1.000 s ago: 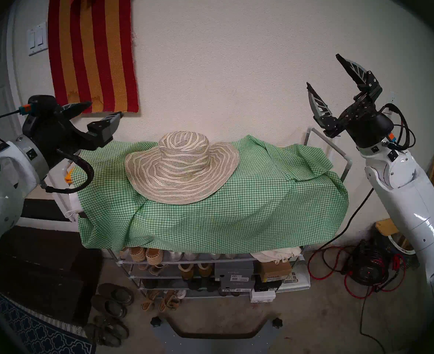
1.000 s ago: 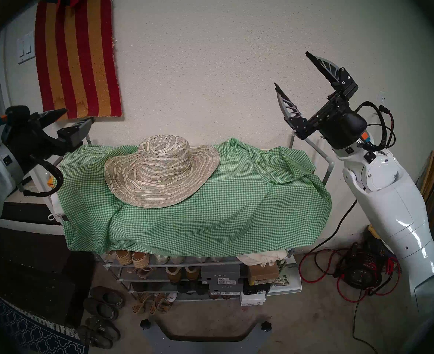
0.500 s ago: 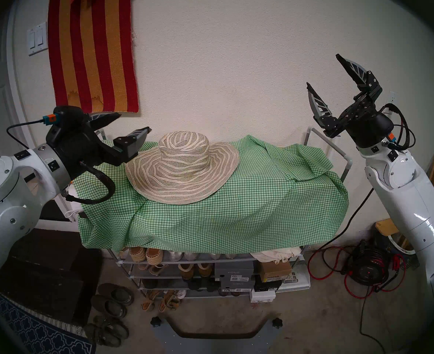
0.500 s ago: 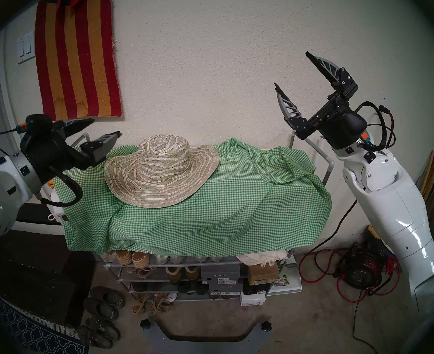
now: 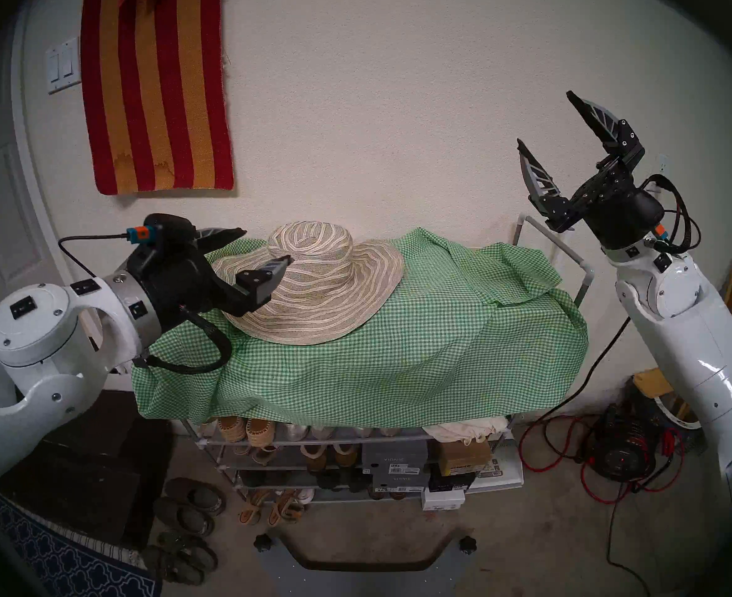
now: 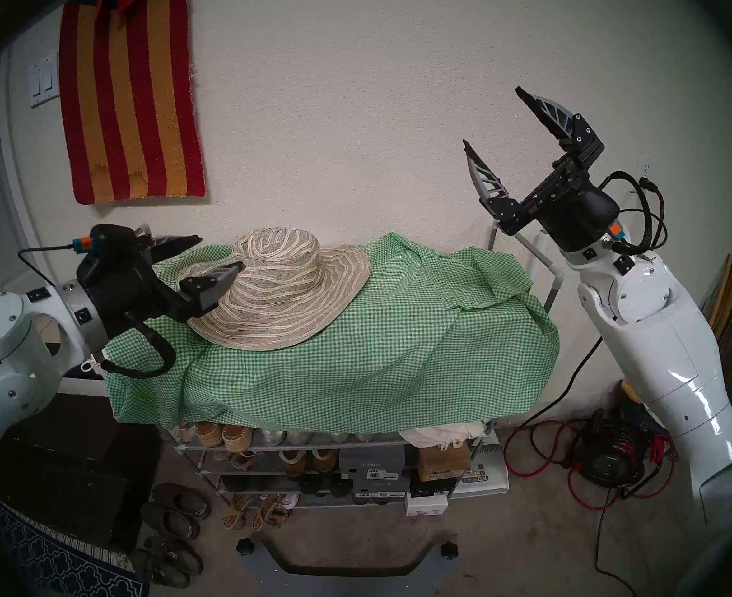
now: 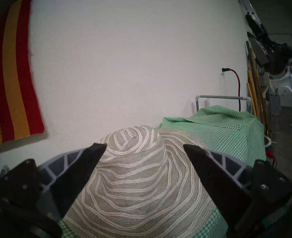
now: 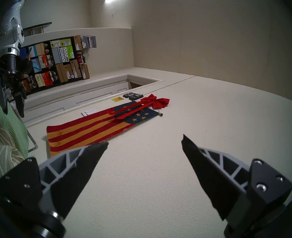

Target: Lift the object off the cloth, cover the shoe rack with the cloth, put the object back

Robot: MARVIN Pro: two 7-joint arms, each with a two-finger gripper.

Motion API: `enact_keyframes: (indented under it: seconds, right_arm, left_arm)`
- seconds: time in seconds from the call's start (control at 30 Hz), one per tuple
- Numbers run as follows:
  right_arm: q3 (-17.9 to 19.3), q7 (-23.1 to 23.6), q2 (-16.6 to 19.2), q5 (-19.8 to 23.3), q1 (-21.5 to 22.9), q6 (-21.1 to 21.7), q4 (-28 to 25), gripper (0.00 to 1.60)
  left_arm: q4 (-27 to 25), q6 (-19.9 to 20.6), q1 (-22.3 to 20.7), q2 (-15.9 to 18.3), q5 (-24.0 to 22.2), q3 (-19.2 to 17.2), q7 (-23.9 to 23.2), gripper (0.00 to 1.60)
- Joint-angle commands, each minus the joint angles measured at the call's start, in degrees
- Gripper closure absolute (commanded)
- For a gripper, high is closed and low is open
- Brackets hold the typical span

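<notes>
The striped woven sun hat (image 5: 312,290) (image 6: 278,299) (image 7: 138,181) lies on the green-and-white checked cloth (image 5: 398,346) (image 6: 377,346) (image 7: 219,126). The cloth drapes over the top of the shoe rack (image 5: 549,236) (image 6: 528,243), and its back right corner is folded over. My left gripper (image 5: 266,246) (image 6: 221,251) (image 7: 145,145) is open and hovers over the hat's left brim, pointing at the crown, with nothing between its fingers. My right gripper (image 5: 544,117) (image 6: 491,115) (image 8: 145,139) is open and empty, raised high beyond the rack's right end, facing the wall.
A red-and-orange striped rug (image 5: 157,88) hangs on the wall above left. Lower shelves hold shoes and shoe boxes (image 5: 394,462). Loose shoes (image 5: 191,505) lie on the floor by a dark step (image 5: 75,475). Red cables and a black device (image 5: 618,454) sit at right.
My left arm swung right and a little down, from beside the rack's left end to over the hat's left brim, staying open. The right arm, hat and cloth did not move.
</notes>
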Motion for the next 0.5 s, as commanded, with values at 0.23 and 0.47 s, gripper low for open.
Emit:
enact_keyframes:
  seconds: [0.23, 0.47]
  right_arm:
    - [-0.2, 0.0, 0.0, -0.1, -0.1, -0.1, 0.0, 0.00]
    - [-0.2, -0.1, 0.0, -0.1, -0.1, -0.1, 0.0, 0.00]
  left_arm:
    - [-0.1, 0.5, -7.7, 6.2, -1.5, 10.2, 7.9, 0.00]
    - [-0.1, 1.3, -12.3, 7.3, -5.0, 15.4, 11.1, 0.00]
